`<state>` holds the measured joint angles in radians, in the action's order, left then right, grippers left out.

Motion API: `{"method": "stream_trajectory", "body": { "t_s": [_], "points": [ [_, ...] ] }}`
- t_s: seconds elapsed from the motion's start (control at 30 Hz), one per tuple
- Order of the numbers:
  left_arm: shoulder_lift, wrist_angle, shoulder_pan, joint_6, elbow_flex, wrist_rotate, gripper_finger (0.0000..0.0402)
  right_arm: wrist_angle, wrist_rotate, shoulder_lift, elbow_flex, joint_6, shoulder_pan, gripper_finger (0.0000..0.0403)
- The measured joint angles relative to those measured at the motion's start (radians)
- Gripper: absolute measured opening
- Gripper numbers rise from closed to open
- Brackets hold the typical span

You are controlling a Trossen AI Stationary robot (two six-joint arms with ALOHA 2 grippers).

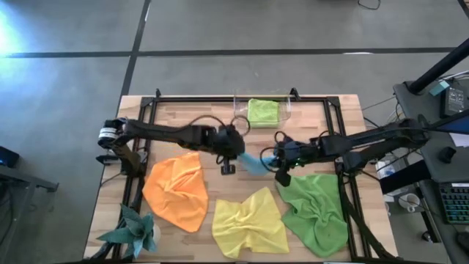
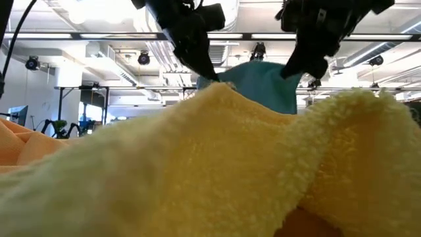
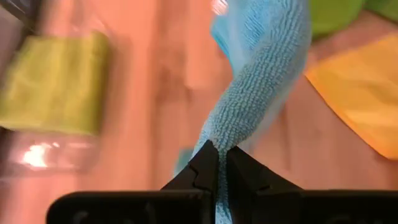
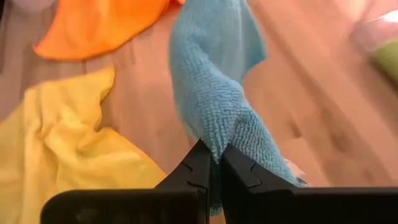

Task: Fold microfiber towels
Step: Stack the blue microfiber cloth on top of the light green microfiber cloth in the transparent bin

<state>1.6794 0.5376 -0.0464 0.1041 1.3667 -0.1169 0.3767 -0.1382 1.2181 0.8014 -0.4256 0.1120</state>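
The blue towel [image 1: 253,161] hangs bunched over the middle of the table between my two grippers. My left gripper [image 1: 229,163] is shut on its left end and my right gripper [image 1: 278,167] on its right end. The orange towel [image 1: 176,192], the yellow towel [image 1: 249,221] and the darker green towel [image 1: 316,209] lie crumpled on the near half of the table. A folded lime green towel [image 1: 262,111] lies at the far edge in a clear container. In the low view the yellow towel [image 2: 197,164] hides the blue towel's lower part. My left gripper pinches a gathered end of the blue towel [image 3: 219,127] between its two fingers, slanting down from the table's left. The cloth runs away from the fingertips as a twisted strand. My right gripper pinches the towel's other gathered end [image 4: 219,138] between its two fingers, slanting down from the right. The towel [image 2: 263,82] hangs slack between the two grippers.
A teal spiky ornament [image 1: 135,231] sits at the near left corner. The clear container [image 1: 286,108] stands at the far edge. Bare wood [image 1: 220,125] shows between the container and the grippers. A dark frame [image 1: 146,117] runs along the table's sides.
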Motion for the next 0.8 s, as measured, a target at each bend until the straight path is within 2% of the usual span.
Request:
{"method": "stream_trajectory", "body": {
  "t_s": [0.17,0.37,0.57,0.8],
  "points": [
    [-0.023,-0.034,-0.062,0.072,0.026,-0.006,0.0001,0.092,-0.09,-0.029,0.069,-0.031,-0.014,0.0011],
    [-0.027,-0.048,-0.108,0.183,0.071,-0.01,0.0001,0.155,-0.118,-0.019,0.168,-0.031,-0.067,0.0011],
    [-0.027,-0.112,-0.161,0.206,0.109,-0.023,0.0001,0.177,-0.15,-0.012,0.236,-0.016,-0.164,0.0011],
    [-0.021,-0.225,-0.237,0.252,0.117,-0.031,0.0001,0.16,-0.177,0.006,0.299,0.083,-0.331,0.0011]
  ]
}}
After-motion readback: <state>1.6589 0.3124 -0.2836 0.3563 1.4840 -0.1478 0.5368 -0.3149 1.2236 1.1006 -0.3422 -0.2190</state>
